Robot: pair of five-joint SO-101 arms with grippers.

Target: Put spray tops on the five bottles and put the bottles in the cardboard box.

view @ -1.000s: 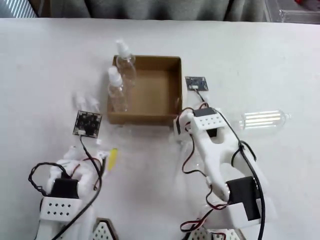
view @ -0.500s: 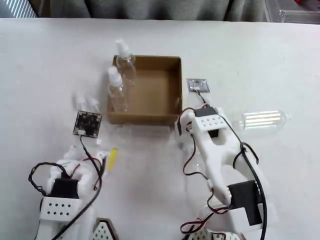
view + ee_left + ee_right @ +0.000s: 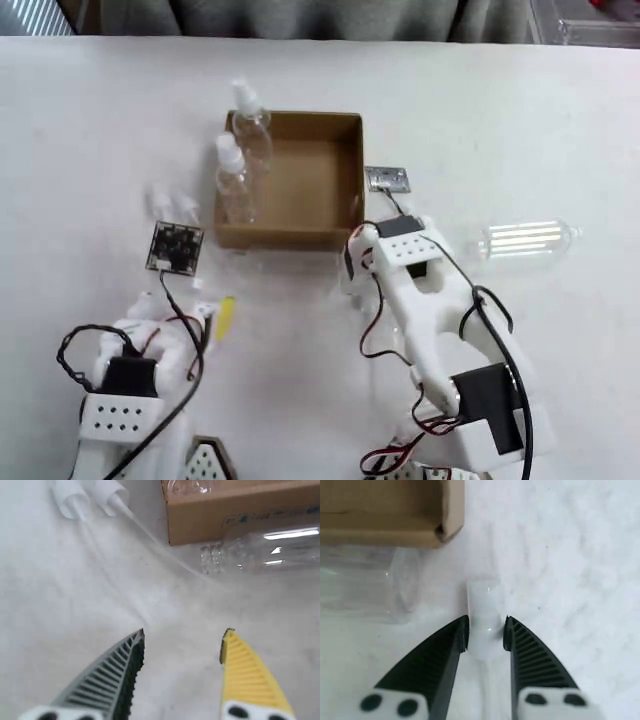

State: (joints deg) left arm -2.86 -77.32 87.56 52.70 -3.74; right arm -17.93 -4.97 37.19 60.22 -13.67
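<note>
**Spray top (image 3: 485,602) held by right gripper (image 3: 486,621); bottle neck lies away from it**

The right gripper's jaws are closed in on the spray top, pads against both sides, just off the corner of the cardboard box (image 3: 390,510). A clear bottle (image 3: 365,582) lies on its side along the box's front wall, long axis parallel to it. Its threaded neck (image 3: 212,560) seems to point toward the left arm, though glare makes this uncertain. The left gripper (image 3: 184,632) is spread wide and empty over the table (image 3: 60,595), nearer that neck.

White tabletop (image 3: 500,110), evenly lit. Grey curtain (image 3: 300,18) along far edge. Striped blind (image 3: 35,15) at far left corner. Clear plastic bin (image 3: 585,22) at far right.
</note>
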